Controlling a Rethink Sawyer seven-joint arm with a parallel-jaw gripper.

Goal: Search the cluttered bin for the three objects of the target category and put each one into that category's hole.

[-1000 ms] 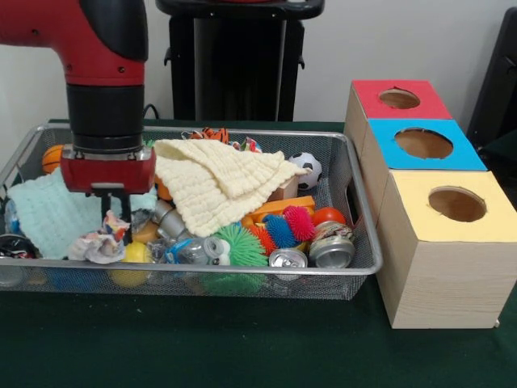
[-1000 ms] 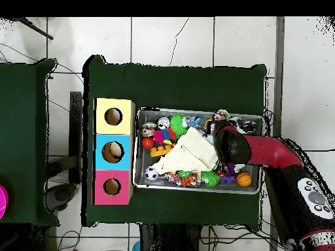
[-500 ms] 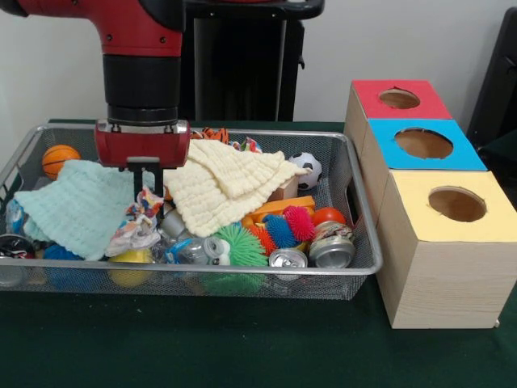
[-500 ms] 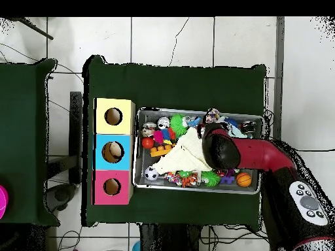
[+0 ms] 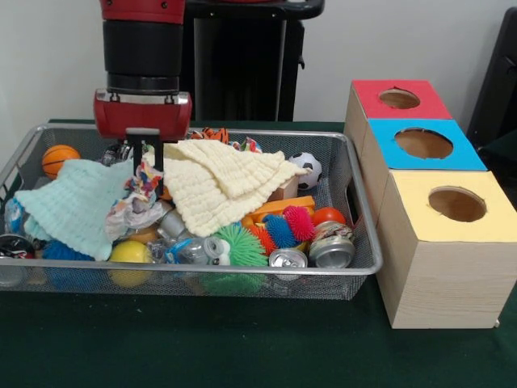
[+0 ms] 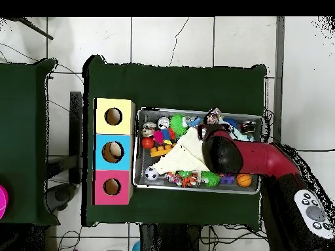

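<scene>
Front view, left to right: you see the wire bin (image 5: 355, 202) on the green table (image 5: 242, 347), holding an orange basketball (image 5: 60, 158), a mint cloth (image 5: 69, 206), a yellow ball (image 5: 129, 252) and crushed cans (image 5: 331, 250). Your hand (image 5: 146, 162) hangs over the bin's left half, closed on a crumpled, multicoloured wrapper (image 5: 137, 202), which is raised above the clutter and touches the mint cloth. Right of it lie a cream cloth (image 5: 218, 182), a green spiky ball (image 5: 238, 242), a soccer ball (image 5: 307, 170) and an orange block (image 5: 283, 206). Beside the bin stand three boxes with round holes: red (image 5: 400, 99), blue (image 5: 424, 144), yellow (image 5: 456, 206).

Overhead view: the boxes appear at the left, and the arm (image 6: 262, 157) covers the bin's right part, hiding the hand and the wrapper's grasp. Only here can you see something pale inside the blue box's hole (image 6: 113, 152); what it is cannot be told. No writing is legible in either view.
</scene>
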